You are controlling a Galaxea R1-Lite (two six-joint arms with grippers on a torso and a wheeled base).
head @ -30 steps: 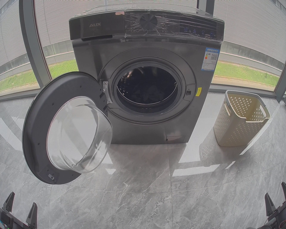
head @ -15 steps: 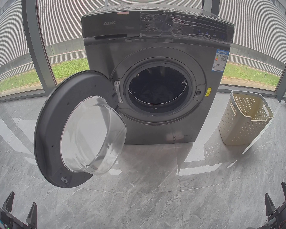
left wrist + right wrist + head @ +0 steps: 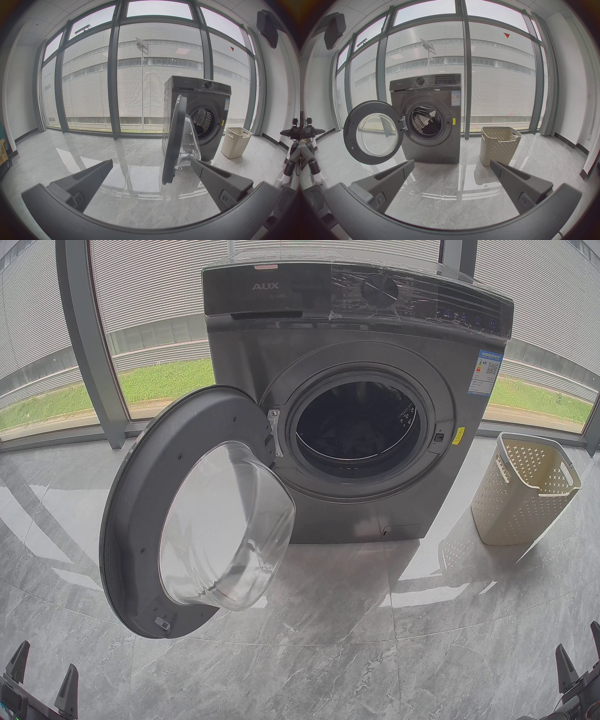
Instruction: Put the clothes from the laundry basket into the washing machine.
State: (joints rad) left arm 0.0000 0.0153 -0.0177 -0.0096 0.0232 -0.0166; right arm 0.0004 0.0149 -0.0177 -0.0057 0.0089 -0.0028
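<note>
Our left tool [image 3: 47, 657] hangs low at the near left, fingers spread and holding nothing. Ahead of it the round door [image 3: 140, 509] stands swung wide, hinged at the left of the drum mouth, its glass bowl bulging toward us. We judge that a left-arm reach for the drum could clip the door's rim or shove it. The washing machine [image 3: 350, 321] stands right of the door with its drum mouth [image 3: 357, 427] open. A dark heap [image 3: 431, 127], likely clothes, lies low inside, and any cloth left draped over the lip would catch in the seal. Right of the machine and apart from it, on the glossy floor [image 3: 325, 640], stands the laundry basket [image 3: 500, 515]. Its inner walls look bare and its bottom is hidden, so a blind grab may close on nothing or tip the light basket. Our right tool [image 3: 576, 637] sits at the near right, fingers likewise apart and empty, well short of the basket.
</note>
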